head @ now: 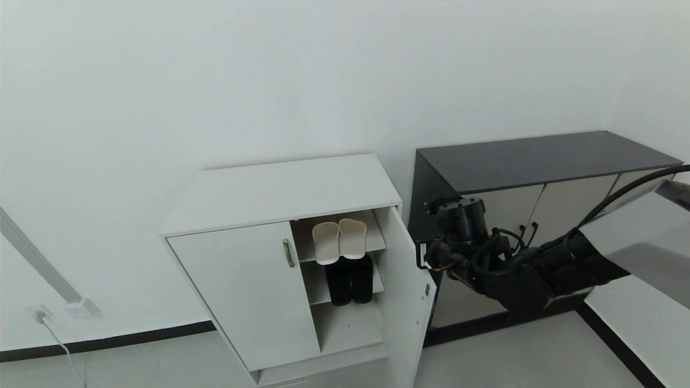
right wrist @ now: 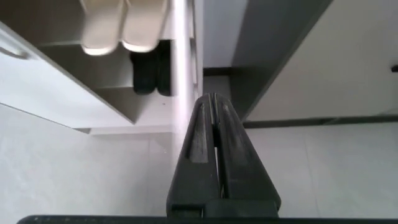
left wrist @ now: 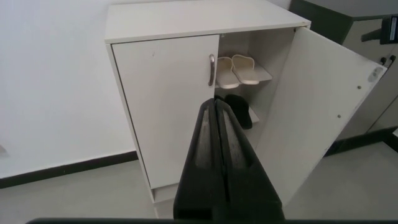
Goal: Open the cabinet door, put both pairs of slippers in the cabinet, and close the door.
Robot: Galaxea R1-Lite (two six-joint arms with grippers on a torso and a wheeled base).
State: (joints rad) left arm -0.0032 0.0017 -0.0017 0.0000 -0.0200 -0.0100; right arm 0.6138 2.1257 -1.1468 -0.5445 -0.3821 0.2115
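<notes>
The white wooden cabinet (head: 280, 188) has its right door (head: 404, 280) open, with cream slippers (head: 339, 240) shelved above black slippers (head: 350, 280). The left gripper (left wrist: 216, 102) and right gripper (right wrist: 214, 98) are both clenched on nothing.

Readable markings: none. Checked cabinet (head: 280, 194), door (head: 404, 291), pale slippers (head: 339, 241), black slippers (head: 350, 280), sideboard (head: 539, 156) (wall socket (head: 38, 313) too small to tell). No legible text, label or number on any.

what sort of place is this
Likely a home-style entryway, or a staged one: a low white shoe cabinet with one door open, a cream pair of slippers and a black pair of slippers on its shelves, and a dark-topped sideboard along a plain white wall.
</notes>
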